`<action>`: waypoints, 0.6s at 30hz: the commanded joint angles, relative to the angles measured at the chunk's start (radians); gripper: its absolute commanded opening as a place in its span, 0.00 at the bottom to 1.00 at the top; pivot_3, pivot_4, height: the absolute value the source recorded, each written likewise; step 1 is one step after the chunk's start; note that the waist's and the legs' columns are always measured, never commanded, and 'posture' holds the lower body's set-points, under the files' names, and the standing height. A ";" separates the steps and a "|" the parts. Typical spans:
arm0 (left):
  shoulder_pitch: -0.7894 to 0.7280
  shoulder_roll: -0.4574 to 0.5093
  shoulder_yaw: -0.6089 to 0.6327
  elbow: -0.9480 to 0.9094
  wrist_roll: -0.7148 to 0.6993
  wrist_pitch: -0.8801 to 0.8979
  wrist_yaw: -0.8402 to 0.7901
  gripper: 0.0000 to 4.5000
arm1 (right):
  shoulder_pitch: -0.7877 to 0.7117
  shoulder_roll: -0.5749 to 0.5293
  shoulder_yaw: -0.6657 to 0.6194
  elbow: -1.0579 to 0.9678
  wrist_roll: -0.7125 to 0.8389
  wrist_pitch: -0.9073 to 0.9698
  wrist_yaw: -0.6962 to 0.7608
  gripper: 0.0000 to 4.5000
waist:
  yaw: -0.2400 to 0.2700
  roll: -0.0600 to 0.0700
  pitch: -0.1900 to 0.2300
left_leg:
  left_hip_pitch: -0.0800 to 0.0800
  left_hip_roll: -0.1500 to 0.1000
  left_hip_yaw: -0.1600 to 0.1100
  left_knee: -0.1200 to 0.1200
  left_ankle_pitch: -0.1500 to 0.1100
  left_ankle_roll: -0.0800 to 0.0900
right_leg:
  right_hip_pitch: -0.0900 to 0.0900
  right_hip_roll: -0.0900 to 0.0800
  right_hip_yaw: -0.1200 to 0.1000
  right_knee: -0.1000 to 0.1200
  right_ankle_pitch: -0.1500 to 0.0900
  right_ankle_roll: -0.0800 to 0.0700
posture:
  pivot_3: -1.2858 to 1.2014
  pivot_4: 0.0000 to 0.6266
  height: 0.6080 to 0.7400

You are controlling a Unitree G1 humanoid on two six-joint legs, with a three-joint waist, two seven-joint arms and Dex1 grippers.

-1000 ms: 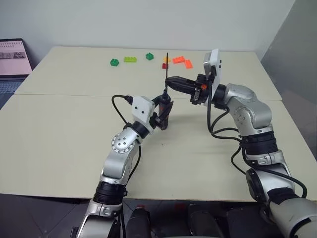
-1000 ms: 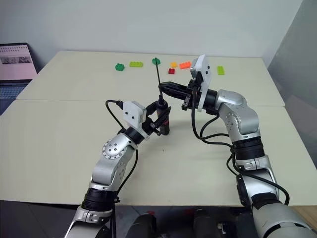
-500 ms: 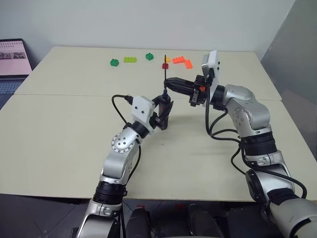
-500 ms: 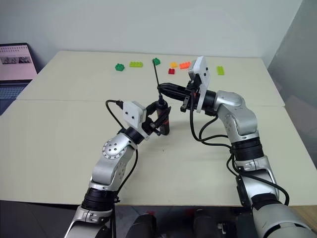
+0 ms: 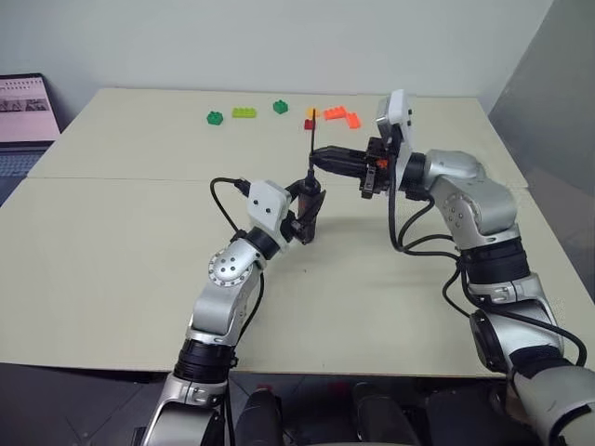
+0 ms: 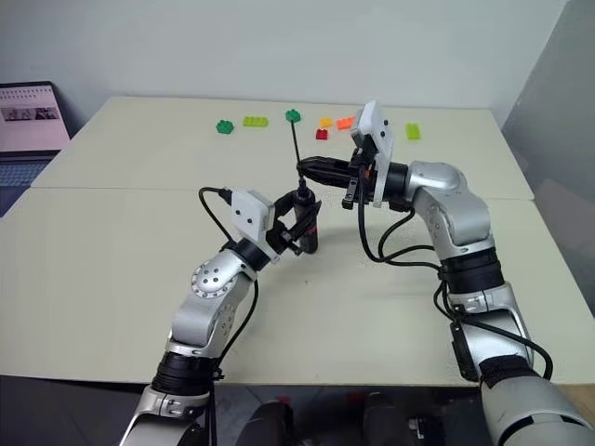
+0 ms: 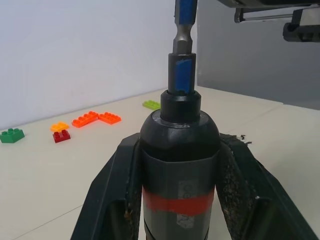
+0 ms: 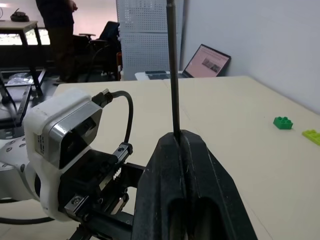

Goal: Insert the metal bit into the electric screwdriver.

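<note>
- A pale beige table (image 5: 112, 251) made of two tops pushed together, the seam running left to right across the middle.
- Toy bricks in a loose row along the far side: a dark green brick (image 5: 215, 117), a lime green brick (image 5: 244, 112), another green brick (image 5: 280, 106), then a yellow brick (image 5: 313, 112), a small red brick (image 5: 310, 124) and two orange bricks (image 5: 342, 115) close together.
- An open laptop (image 5: 23, 107) at the far left edge, screen lit.
- A plain grey wall (image 5: 279, 42) behind.
</note>
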 commanded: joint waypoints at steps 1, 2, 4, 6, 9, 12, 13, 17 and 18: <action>-0.006 0.002 -0.008 0.000 0.007 -0.006 -0.010 0.37 | -0.040 -0.024 0.049 0.057 -0.022 0.065 0.066 0.00 | 0.000 0.000 0.000 | 0.000 0.000 0.000 0.000 0.000 0.000 | 0.000 0.000 0.000 0.000 0.000 0.000 | 0.52 0.24 1.00; -0.006 0.002 -0.009 0.000 0.007 -0.006 -0.011 0.37 | -0.050 -0.027 0.052 0.067 -0.024 0.071 0.076 0.00 | 0.000 0.000 0.000 | 0.000 0.000 0.000 0.000 0.000 0.000 | 0.000 0.000 0.000 0.000 0.000 0.000 | 0.52 0.24 1.00; -0.005 0.001 -0.008 0.000 0.008 -0.007 -0.009 0.37 | -0.073 -0.029 0.055 0.093 -0.033 0.080 0.080 0.00 | 0.000 0.000 0.000 | 0.000 0.000 0.000 0.000 0.000 0.000 | 0.000 0.000 0.000 0.000 0.000 0.000 | 0.52 0.24 1.00; -0.005 0.000 -0.006 0.001 0.009 -0.007 -0.006 0.37 | -0.085 -0.029 0.057 0.108 -0.039 0.086 0.081 0.00 | 0.000 0.000 0.000 | 0.000 0.000 0.000 0.000 0.000 0.000 | 0.000 0.000 0.000 0.000 0.000 0.000 | 0.52 0.24 1.00; -0.003 -0.008 0.001 0.001 0.007 0.001 0.010 0.37 | -0.085 -0.030 0.055 0.104 -0.044 0.090 0.073 0.00 | 0.000 0.000 0.000 | 0.000 0.000 0.000 0.000 0.000 0.000 | 0.000 0.000 0.000 0.000 0.000 0.000 | 0.52 0.24 1.00; -0.008 -0.016 0.011 0.004 0.004 0.012 0.029 0.37 | -0.067 -0.030 0.045 0.081 -0.052 0.086 0.036 0.00 | 0.000 0.000 0.000 | 0.000 0.000 0.000 0.000 0.000 0.000 | 0.000 0.000 0.000 0.000 0.000 0.000 | 0.52 0.24 1.00; -0.010 -0.018 0.013 0.005 0.003 0.014 0.033 0.37 | -0.061 -0.030 0.043 0.072 -0.054 0.085 0.026 0.00 | 0.000 0.000 0.000 | 0.000 0.000 0.000 0.000 0.000 0.000 | 0.000 0.000 0.000 0.000 0.000 0.000 | 0.52 0.24 1.00; -0.017 -0.023 0.018 0.009 0.003 0.021 0.048 0.37 | -0.013 -0.026 0.033 -0.008 -0.059 0.115 -0.056 0.00 | 0.000 0.000 0.000 | 0.000 0.000 0.000 0.000 0.000 0.000 | 0.000 0.000 0.000 0.000 0.000 0.000 | 0.52 0.24 1.00; -0.018 -0.023 0.019 0.010 0.003 0.021 0.049 0.37 | -0.001 -0.026 0.033 -0.031 -0.056 0.127 -0.073 0.00 | 0.000 0.000 0.000 | 0.000 0.000 0.000 0.000 0.000 0.000 | 0.000 0.000 0.000 0.000 0.000 0.000 | 0.52 0.24 1.00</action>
